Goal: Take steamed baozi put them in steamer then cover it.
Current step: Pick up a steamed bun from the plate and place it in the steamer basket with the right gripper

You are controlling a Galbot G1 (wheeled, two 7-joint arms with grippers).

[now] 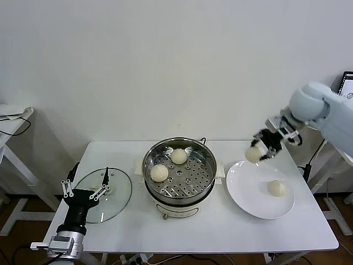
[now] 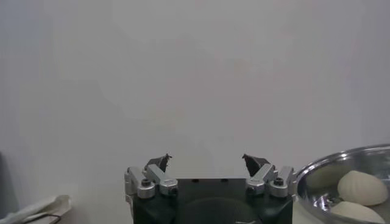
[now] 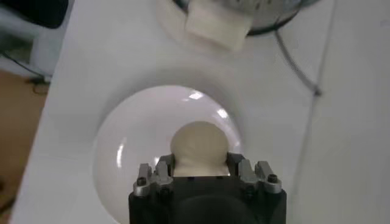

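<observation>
The steel steamer (image 1: 205, 156) stands mid-table on its cream base, with two baozi (image 1: 159, 173) (image 1: 178, 156) on its perforated tray. My right gripper (image 1: 259, 151) is shut on a third baozi (image 1: 253, 154) and holds it in the air above the far left rim of the white plate (image 1: 248, 190). In the right wrist view that baozi (image 3: 198, 149) sits between the fingers over the plate (image 3: 128, 146). A fourth baozi (image 1: 277, 188) lies on the plate. My left gripper (image 1: 85, 191) is open and empty near the table's left front, by the glass lid (image 1: 113, 197).
The glass lid lies flat on the table left of the steamer. A power cord (image 3: 298, 67) runs from the steamer base across the table behind it. The steamer rim and two baozi show at the edge of the left wrist view (image 2: 341, 164).
</observation>
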